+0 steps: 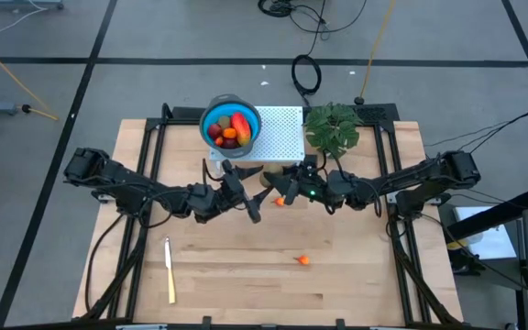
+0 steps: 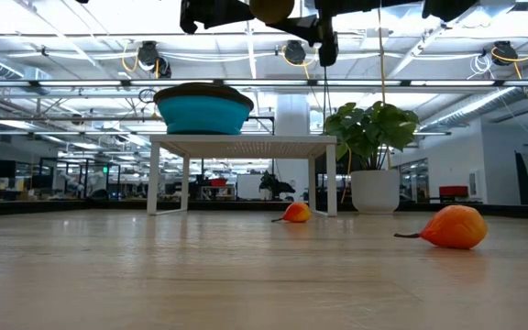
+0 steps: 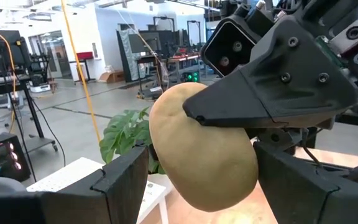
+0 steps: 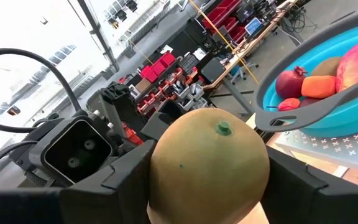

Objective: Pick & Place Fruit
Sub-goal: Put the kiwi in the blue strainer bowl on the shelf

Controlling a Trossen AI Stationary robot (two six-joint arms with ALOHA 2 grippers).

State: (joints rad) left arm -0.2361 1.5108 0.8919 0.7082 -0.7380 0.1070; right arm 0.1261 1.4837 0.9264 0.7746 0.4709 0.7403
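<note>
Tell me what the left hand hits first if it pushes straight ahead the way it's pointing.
Most likely the olive-brown fruit right between its fingers, which the right hand is gripping. The left hand is open around it, and the right hand sits just behind, though depth is hard to judge.

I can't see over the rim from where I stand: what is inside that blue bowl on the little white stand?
The blue bowl holds a big oblong red-yellow fruit, an orange piece, a dark red ball and an olive-brown oval. Anything lying beneath these is covered.
</note>
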